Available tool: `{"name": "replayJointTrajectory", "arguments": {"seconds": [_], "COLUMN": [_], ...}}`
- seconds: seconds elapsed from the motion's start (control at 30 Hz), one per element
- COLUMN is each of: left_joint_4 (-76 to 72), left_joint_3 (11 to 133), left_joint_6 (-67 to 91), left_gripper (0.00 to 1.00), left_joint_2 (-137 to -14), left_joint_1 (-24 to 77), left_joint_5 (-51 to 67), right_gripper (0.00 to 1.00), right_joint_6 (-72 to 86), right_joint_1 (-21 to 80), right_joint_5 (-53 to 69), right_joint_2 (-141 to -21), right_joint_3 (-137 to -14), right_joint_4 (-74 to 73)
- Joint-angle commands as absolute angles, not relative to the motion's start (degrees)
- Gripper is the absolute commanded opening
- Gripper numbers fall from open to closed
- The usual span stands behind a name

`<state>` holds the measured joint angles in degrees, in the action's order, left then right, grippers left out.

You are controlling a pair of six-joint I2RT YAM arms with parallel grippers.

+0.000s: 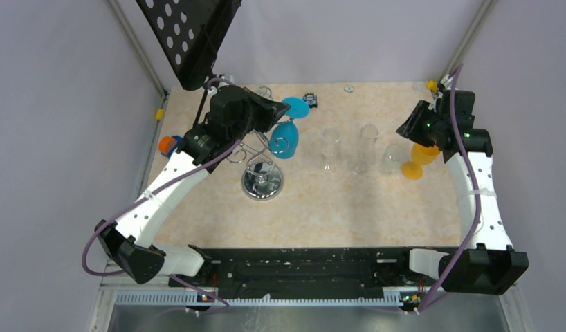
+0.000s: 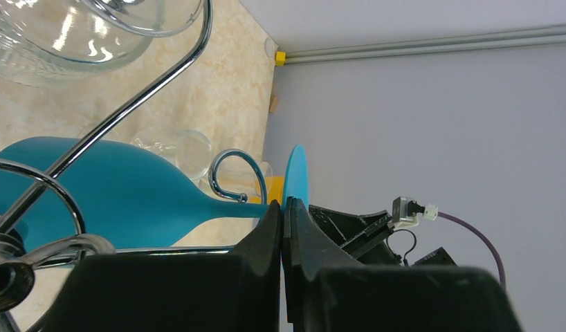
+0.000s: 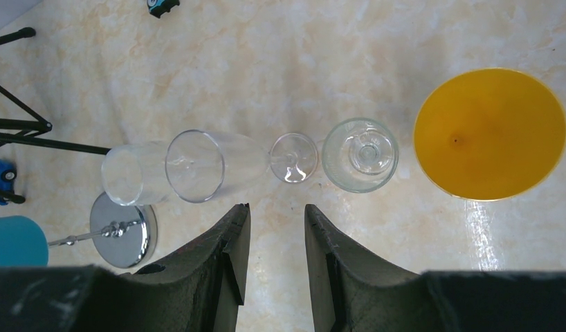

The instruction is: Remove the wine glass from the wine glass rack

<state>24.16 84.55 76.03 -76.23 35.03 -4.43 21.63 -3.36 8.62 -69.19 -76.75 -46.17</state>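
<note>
Left wrist view: left hand [image 2: 283, 205] pinches the foot of the teal plastic wine glass [image 2: 128, 197], which hangs on the silver wire rack [image 1: 261, 185] toward the counter's [image 1: 349, 207] far-left corner. The grasp looks made, so it should next slide off the hook. Right hand [image 3: 276, 211] is spread and empty.

top camera high over table [image 1: 349, 207], left wrist close beside rack [image 2: 128, 109], right wrist facing down, sharing rack base [image 3: 122, 232]

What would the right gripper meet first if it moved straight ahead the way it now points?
Likely the foot of a tall clear glass ahead of the right gripper, else the table; depth unclear.
</note>
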Motion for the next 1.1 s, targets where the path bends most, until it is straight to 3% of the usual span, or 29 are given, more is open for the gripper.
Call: {"name": "replayJointTrajectory", "arguments": {"seconds": [0.0, 0.77, 1.07], "left_joint_4": [24.4, 26.1, 17.1], "left_joint_3": [87.6, 89.6, 81.4], "left_joint_6": [73.1, 66.8, 70.3], "left_gripper": [0.00, 0.00, 0.00], "left_joint_2": [-74.1, -71.7, -67.3], "left_joint_1": [35.2, 34.6, 34.1], "left_joint_5": [-6.9, -14.8, -17.9], "right_gripper": [0.36, 0.36, 0.36], "right_joint_6": [21.3, 21.2, 21.2], "right_joint_1": [-2.8, -2.8, -2.8], "right_joint_5": [7.8, 7.8, 7.7], "right_joint_2": [-68.5, -68.2, -67.9], "right_joint_3": [-77.1, -77.3, -77.5], "right_joint_4": [-44.5, -45.0, -45.2]}}
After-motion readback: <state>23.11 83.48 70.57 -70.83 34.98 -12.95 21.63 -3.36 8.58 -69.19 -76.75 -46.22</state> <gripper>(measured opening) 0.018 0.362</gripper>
